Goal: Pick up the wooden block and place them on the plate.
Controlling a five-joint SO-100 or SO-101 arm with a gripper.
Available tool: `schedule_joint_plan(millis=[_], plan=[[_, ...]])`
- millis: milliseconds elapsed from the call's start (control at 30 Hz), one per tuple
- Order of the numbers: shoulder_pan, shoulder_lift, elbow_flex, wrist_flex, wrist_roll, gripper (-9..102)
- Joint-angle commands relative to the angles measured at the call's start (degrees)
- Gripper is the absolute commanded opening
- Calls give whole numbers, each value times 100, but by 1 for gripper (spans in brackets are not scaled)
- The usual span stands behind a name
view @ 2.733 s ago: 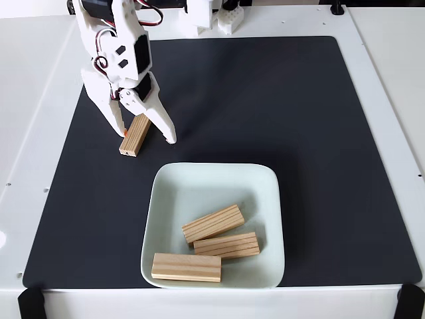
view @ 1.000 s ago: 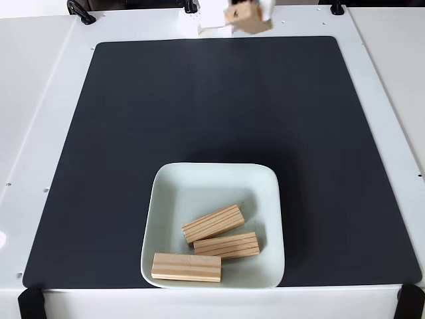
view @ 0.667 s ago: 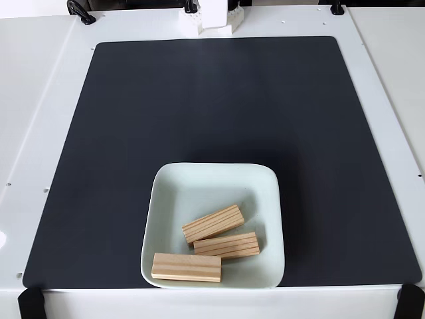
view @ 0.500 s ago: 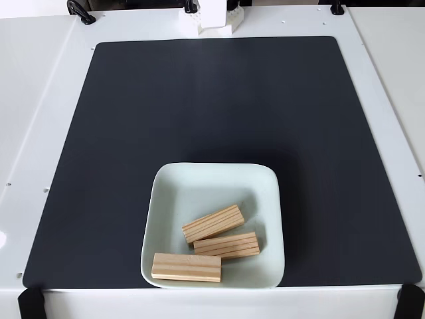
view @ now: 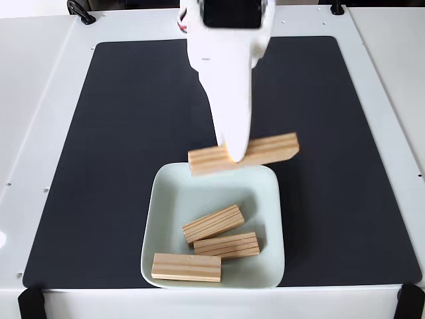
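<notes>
In the fixed view my white gripper (view: 236, 154) reaches down from the top edge and is shut on a wooden block (view: 269, 150), which it holds crosswise above the far rim of the plate (view: 161, 199). The pale mint square plate sits near the front of the black mat. Three more wooden blocks lie inside it: one tilted in the middle (view: 213, 223), one just below that (view: 227, 244), and one along the front left (view: 186, 267). The gripper's finger covers the middle of the held block.
A black mat (view: 119, 133) covers most of the white table (view: 33, 100). The arm's white base stands at the far edge. Black clamps (view: 30, 302) sit at the front corners.
The arm, out of view half a second ago, has swung down over the plate's far rim with the fourth block in its gripper. The three blocks in the plate have not moved.
</notes>
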Motion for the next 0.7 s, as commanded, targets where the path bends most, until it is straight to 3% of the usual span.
schedule_joint_plan(millis=[0,333,667], plan=[[132,-466,-1239,1107,-26,-1],[308,-1327,-2312,3041,-35,-1],[343,-1890,-2338,3111,-35,-1]])
